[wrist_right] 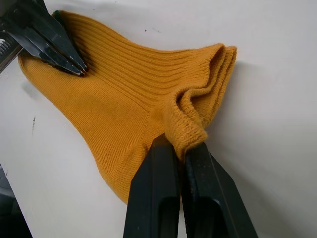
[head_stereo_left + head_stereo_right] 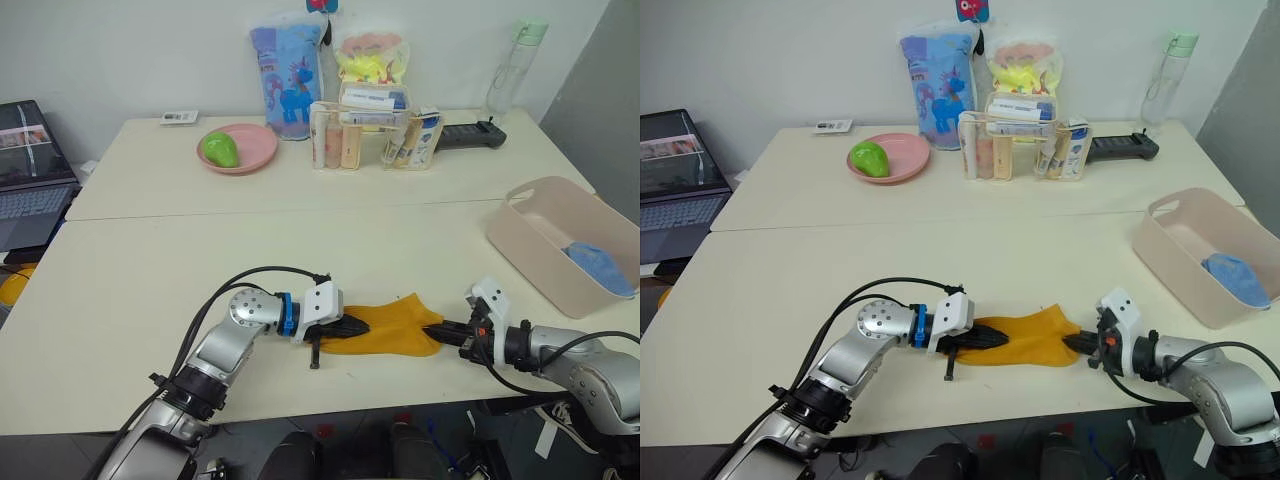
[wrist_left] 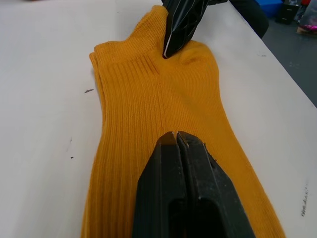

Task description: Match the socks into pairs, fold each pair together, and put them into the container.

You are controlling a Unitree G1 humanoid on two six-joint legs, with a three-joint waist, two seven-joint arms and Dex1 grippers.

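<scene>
A mustard yellow sock pair (image 2: 392, 324) lies flat near the table's front edge, two layers showing at the cuff (image 1: 218, 74). My left gripper (image 2: 350, 326) is shut, its tips resting on top of the sock's left end (image 3: 158, 99). At the sock's right end my right gripper (image 2: 436, 332) is shut, pinching a bunched fold of the knit (image 1: 185, 131). The pale pink-beige container (image 2: 535, 250) stands at the right table edge with a light blue sock (image 2: 598, 266) lying inside it.
At the back stand a pink plate (image 2: 250, 150) with a green object, a clear organizer (image 2: 372, 138) with bottles, two printed bags, a water bottle (image 2: 510, 70) and a black device (image 2: 470, 133). A laptop (image 2: 30, 170) sits off the table to the left.
</scene>
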